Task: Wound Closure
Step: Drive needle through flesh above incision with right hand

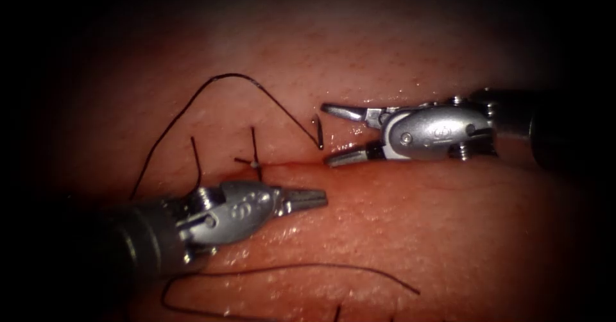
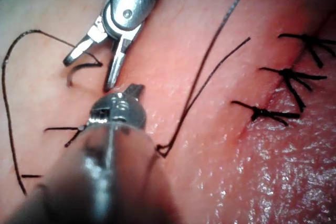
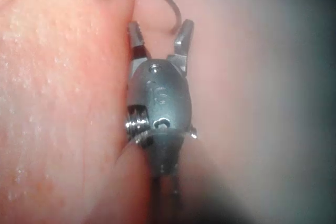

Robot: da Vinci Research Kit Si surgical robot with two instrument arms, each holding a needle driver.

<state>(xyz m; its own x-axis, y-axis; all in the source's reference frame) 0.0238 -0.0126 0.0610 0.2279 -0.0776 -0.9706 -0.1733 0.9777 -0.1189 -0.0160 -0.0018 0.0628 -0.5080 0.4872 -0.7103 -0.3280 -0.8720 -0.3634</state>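
The tissue (image 1: pixel 410 232) has a cut (image 1: pixel 289 163) running sideways. A short dark part of the curved needle (image 1: pixel 317 132) stands out of the tissue just above the cut; the rest is hidden. My right tool (image 1: pixel 326 135) is open, its jaws straddling the needle (image 3: pixel 173 11) without gripping it. In the left wrist view the right tool (image 2: pixel 88 74) brackets the needle (image 2: pixel 79 69) as well. Thread (image 1: pixel 231 76) arcs from the needle up and away to the left. My left tool (image 1: pixel 321 197) lies just below the cut, shut on nothing.
A tied stitch (image 1: pixel 255 165) with short cut ends sits on the cut left of the needle. Three more knotted stitches (image 2: pixel 286 74) line a second cut in the nearer tissue. A long slack thread (image 1: pixel 289 267) loops over the near tissue, behind the left tool's shaft (image 1: pixel 128 238).
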